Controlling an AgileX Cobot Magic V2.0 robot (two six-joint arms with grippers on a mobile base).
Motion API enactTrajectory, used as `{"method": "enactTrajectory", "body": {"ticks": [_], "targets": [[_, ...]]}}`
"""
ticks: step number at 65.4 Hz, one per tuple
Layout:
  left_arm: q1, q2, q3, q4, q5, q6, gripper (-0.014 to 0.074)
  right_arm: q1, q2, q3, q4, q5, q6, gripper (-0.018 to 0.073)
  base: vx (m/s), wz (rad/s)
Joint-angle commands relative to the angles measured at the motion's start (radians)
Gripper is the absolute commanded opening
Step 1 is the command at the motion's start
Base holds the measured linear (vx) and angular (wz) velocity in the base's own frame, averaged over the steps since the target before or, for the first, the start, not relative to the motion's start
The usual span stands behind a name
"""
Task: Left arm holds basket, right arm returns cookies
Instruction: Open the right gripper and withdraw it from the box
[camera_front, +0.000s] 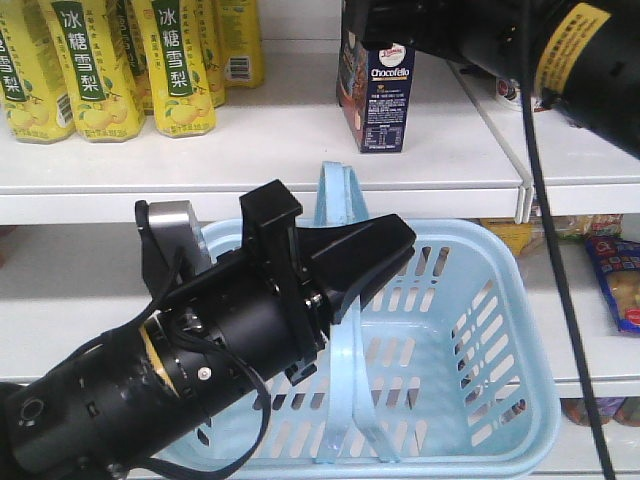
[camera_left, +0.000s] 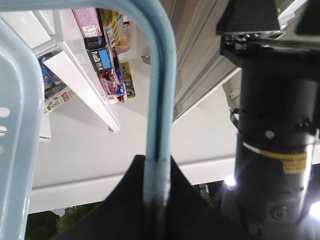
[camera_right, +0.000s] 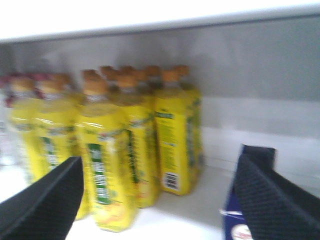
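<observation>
The shelf (camera_front: 300, 130) carries a row of yellow bottles (camera_front: 100, 70) and, well to their right, the cookies (camera_front: 378, 95), standing upright on the board while the light blue basket (camera_front: 470, 330) below looks empty. The left arm (camera_front: 180, 390) has its fingers (camera_left: 150, 200) clenched on one loop handle (camera_left: 162, 100) of the basket, and the right arm (camera_front: 560, 50) reaches in above the cookies with its fingers (camera_right: 50, 200) spread apart, one just beside the box's top corner and neither gripping it. The box is probably light, stiff cardboard that would dent if squeezed hard, best taken across its narrow sides near the top.
</observation>
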Motion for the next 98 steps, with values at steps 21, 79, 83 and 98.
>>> {"method": "enactTrajectory", "body": {"ticks": [21,79,83,98], "targets": [[0.001,-0.036,-0.034,0.002,-0.106,0.003,-0.0006,-0.002,-0.181,-0.029,-0.077,-0.403,0.169,0.0523,0.0,0.0],[0.001,-0.036,-0.034,0.002,-0.106,0.003,-0.0006,-0.527,-0.436,0.018,-0.077,-0.835,0.329,-0.0001,0.0,0.0],[0.001,-0.036,-0.034,0.002,-0.106,0.003,-0.0006,-0.604,-0.466,0.071,-0.076,-0.841,0.329,-0.0001,0.0,0.0],[0.001,-0.036,-0.034,0.002,-0.106,0.003,-0.0006,-0.726,-0.58,0.277,-0.076,-0.828,0.299,-0.0001,0.0,0.0]]}}
